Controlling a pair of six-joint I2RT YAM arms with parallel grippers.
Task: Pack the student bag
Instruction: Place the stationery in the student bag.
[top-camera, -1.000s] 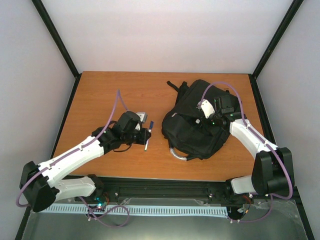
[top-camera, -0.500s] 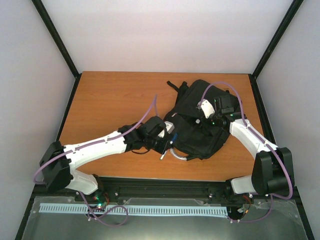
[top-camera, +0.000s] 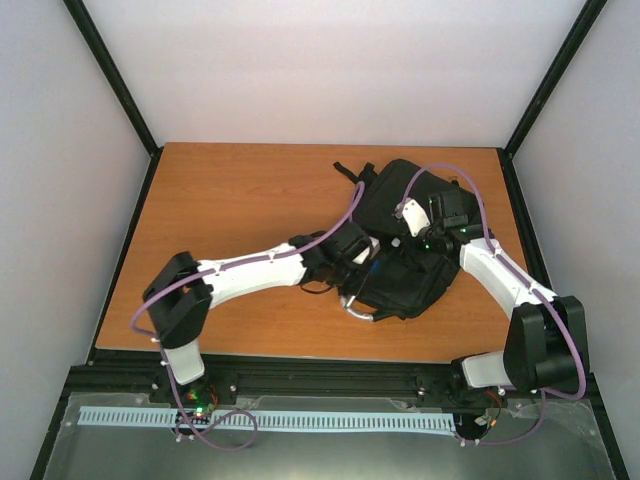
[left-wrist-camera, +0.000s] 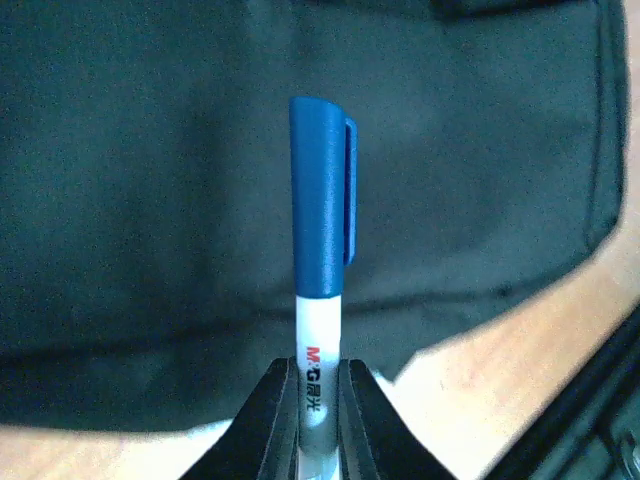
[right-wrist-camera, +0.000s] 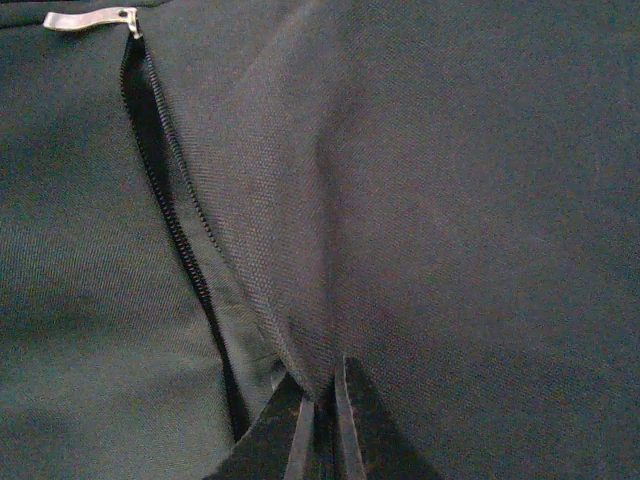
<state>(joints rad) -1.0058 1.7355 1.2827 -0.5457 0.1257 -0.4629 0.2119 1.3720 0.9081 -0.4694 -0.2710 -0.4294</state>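
The student bag (top-camera: 400, 215) is a black fabric backpack lying at the right of the wooden table (top-camera: 230, 200), with a grey handle loop (top-camera: 357, 311) at its near edge. My left gripper (left-wrist-camera: 318, 375) is shut on a marker pen (left-wrist-camera: 322, 200) with a white barrel and blue cap, pointing at the bag's fabric (left-wrist-camera: 130, 200). In the top view the left gripper (top-camera: 365, 268) is over the bag's left near side. My right gripper (right-wrist-camera: 322, 385) is shut on a raised fold of bag fabric beside an open zip (right-wrist-camera: 170, 200) with a silver pull (right-wrist-camera: 85, 18). The right gripper also shows in the top view (top-camera: 425, 235).
A black strap (top-camera: 345, 170) trails from the bag's far left corner. Black frame posts (top-camera: 110, 70) and white walls surround the table. A bare strip of table (left-wrist-camera: 520, 360) shows below the bag in the left wrist view.
My left arm has swung right from the table's middle to the bag, carrying the pen. The right arm and the bag have stayed still.
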